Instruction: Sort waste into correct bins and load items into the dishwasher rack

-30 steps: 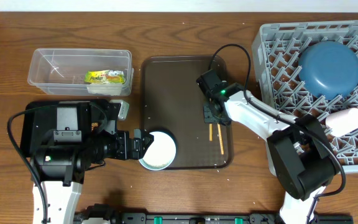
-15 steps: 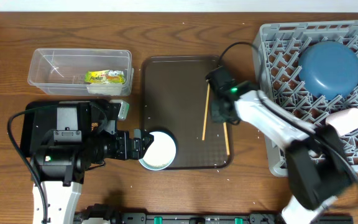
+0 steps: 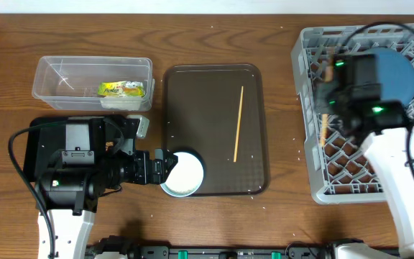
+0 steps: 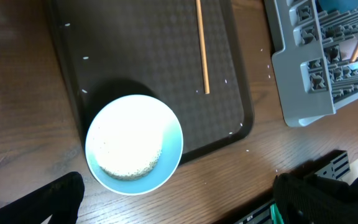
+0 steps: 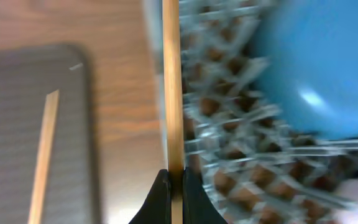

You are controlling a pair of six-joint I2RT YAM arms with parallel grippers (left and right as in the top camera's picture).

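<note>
Nearest the robot, the left tool hangs with its fingers wide apart at the rim of the bowl. It grips nothing. The bowl sits on the near left corner of the brown tray, and a few rice grains dot the tray and the table around it. One chopstick lies loose along the tray's right half.

Further right, the right tool is clamped on the second chopstick, pinching it near its middle. The stick hangs over the rack near its left edge, close beside the plate that rests in the rack.

The step in hand looks like setting this stick into the rack. To do it well:
- Keep it clear of the plate.
- Line it up so it rests across the lattice ribs, since a thin stick could slip through an open cell.
- Part the fingers only once the stick is low and supported.

At the far left, the tub holds the wrapper.
</note>
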